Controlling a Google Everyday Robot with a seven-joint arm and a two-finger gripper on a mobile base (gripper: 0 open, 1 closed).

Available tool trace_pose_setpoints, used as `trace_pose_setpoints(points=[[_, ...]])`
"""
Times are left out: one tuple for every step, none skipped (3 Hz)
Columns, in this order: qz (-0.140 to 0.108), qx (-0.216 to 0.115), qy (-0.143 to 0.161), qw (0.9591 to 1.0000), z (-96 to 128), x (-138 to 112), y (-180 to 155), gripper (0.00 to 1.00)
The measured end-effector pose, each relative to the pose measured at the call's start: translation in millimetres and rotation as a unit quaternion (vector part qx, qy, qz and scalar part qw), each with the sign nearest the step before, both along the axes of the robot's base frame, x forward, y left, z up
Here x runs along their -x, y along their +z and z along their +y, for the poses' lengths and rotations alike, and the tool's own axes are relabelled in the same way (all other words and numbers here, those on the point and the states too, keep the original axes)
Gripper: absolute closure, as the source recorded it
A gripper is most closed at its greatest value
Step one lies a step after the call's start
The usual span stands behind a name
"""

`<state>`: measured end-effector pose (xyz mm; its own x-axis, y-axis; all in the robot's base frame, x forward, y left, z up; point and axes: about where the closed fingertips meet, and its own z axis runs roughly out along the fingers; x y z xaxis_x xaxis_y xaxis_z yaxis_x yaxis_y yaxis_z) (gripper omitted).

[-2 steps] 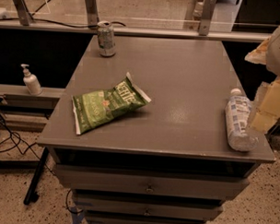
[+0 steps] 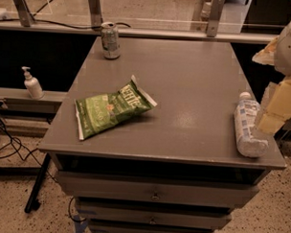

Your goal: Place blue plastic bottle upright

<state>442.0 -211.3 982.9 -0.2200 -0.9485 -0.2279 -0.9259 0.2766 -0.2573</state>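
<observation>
The blue plastic bottle (image 2: 247, 126) lies on its side at the right edge of the grey cabinet top (image 2: 185, 81), its white cap pointing toward the far side. It is clear with a blue-and-white label. My gripper (image 2: 276, 107), cream coloured, comes in from the right edge of the view. It sits just to the right of the bottle and above it, overlapping the bottle's right side. I cannot tell whether it touches the bottle.
A green chip bag (image 2: 110, 107) lies on the left half of the top. A silver drinks can (image 2: 110, 40) stands at the far left corner. A white pump dispenser (image 2: 32, 84) stands on a lower ledge to the left. Drawers (image 2: 155, 193) are below the top.
</observation>
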Motion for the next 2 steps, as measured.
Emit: trace_pose_setpoints(points=[[0.013,-0.022,-0.032,0.9992,3.6,-19.4,-2.3,0.00],[0.040,-0.061,-0.123,0.9897,-10.6,-40.4,-20.8,0.00]])
